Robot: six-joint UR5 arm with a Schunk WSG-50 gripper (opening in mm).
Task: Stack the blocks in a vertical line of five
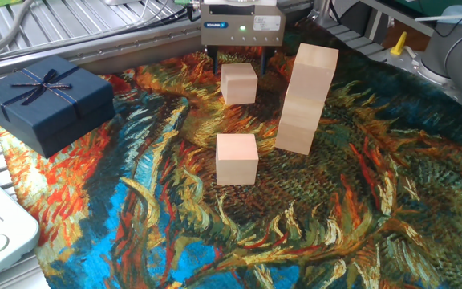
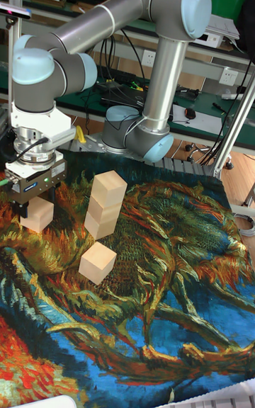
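Tool poised over far cube

Tool (image 1: 240, 61) hangs above the rear wooden cube (image 1: 238, 83), its fingers spread to either side and gripping nothing (whether they touch the cube is unclear). A three-cube stack (image 1: 306, 98) leans slightly just right of it. Another single cube (image 1: 237, 159) sits nearer the camera on the painted cloth (image 1: 311, 217). The navy gift box (image 1: 45, 99) lies far left.
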